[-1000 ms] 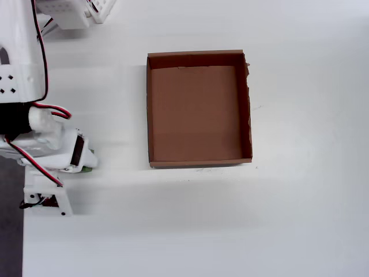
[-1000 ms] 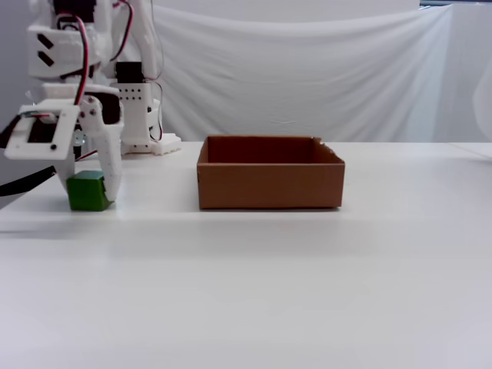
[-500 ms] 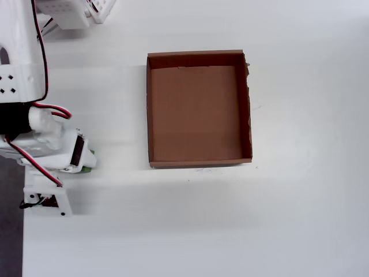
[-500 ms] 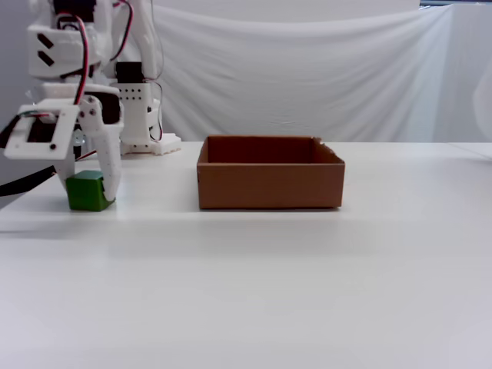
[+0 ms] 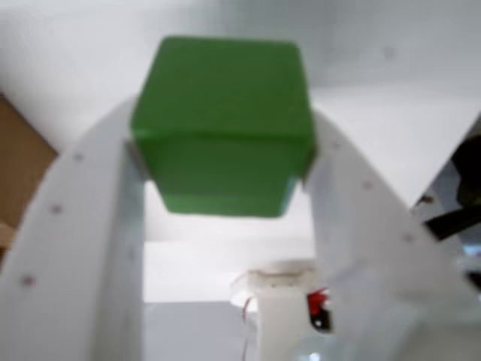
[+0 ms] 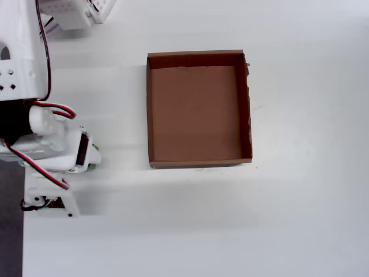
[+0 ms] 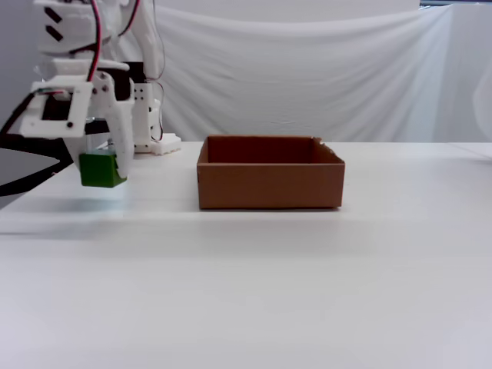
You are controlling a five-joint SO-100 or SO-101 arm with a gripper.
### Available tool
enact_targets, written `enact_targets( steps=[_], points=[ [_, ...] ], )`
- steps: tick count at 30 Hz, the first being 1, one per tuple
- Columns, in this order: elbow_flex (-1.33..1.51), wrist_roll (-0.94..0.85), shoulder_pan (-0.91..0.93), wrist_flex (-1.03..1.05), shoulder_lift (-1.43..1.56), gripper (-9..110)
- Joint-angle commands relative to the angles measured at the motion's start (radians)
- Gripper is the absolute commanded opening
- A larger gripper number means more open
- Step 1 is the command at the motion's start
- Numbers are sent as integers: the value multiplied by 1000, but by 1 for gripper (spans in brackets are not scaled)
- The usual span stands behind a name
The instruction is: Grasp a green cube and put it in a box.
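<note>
A white table (image 7: 254, 292) fills the lower two thirds of the fixed view, smooth and matte, with soft even light and only faint shadows on it. Behind it a white cloth backdrop (image 7: 307, 77) hangs across the upper frame, creased in long shallow folds. At the upper right corner a thin dark strip (image 7: 442, 4) shows above the cloth, perhaps a window frame. In the overhead view, a grey band (image 6: 10, 231) runs down the lower left edge beside the tabletop.

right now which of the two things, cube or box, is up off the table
The green cube: the gripper is shut on it, and it hangs clear above the table. The cardboard box sits flat on the table, empty.
</note>
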Motion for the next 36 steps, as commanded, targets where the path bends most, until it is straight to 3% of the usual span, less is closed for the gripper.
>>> enact_targets(
  steps=[1, 6, 18, 28, 36],
  points=[
    [-117, 20, -43, 98, 37, 13],
    [-256, 95, -124, 235, 20, 13],
    [-324, 313, -390, 258, -26, 13],
    [-390, 483, -574, 241, -117, 13],
    [-247, 548, -664, 72, -161, 13]
  ],
)
